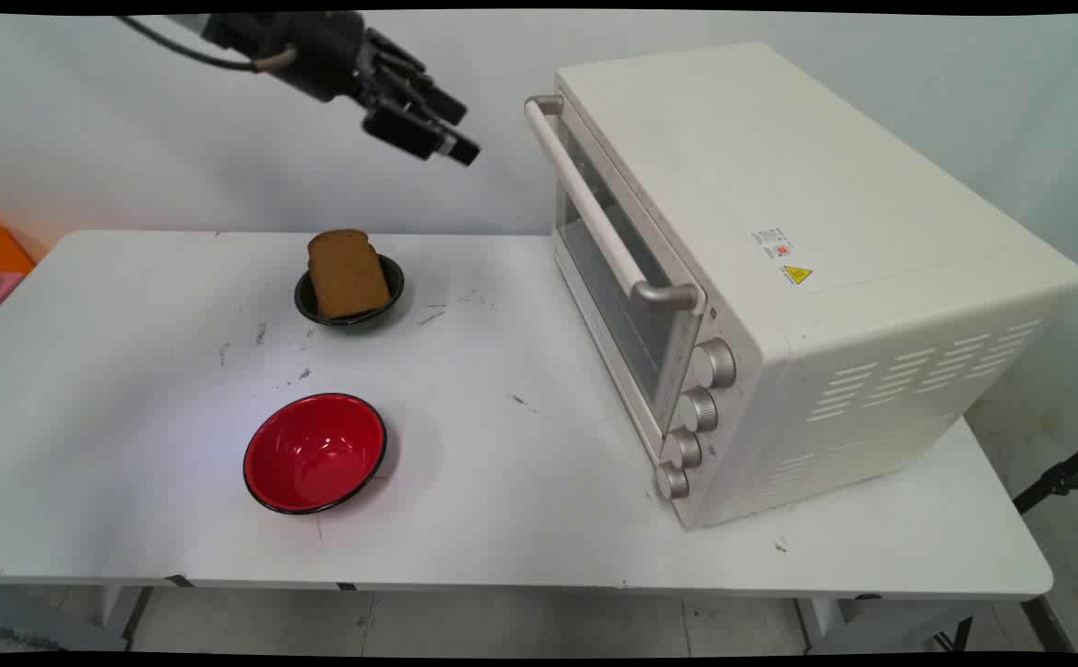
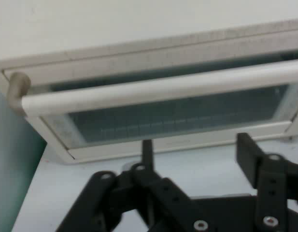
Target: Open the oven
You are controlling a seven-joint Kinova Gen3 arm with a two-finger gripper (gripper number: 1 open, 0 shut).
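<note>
Gripper: black gripper (image 1: 446, 130) is hanging high over the counter (image 1: 502, 482), fingers (image 2: 250, 152) spread open and gripping nothing.

Aim: it's pointing at the toaster oven (image 1: 780, 278), near the far end of the door handle (image 1: 595, 213) but not touching; the hand view is looking straight at the handle (image 2: 158, 89) and the glass door.

Oven: door is sitting shut, four knobs (image 1: 696, 417) down the front.

Bread: brown slice (image 1: 346, 273) is leaning in a small black bowl (image 1: 395, 287), below the gripper.

Bowl: red bowl (image 1: 315, 454) is sitting empty, nearer the front edge.
</note>
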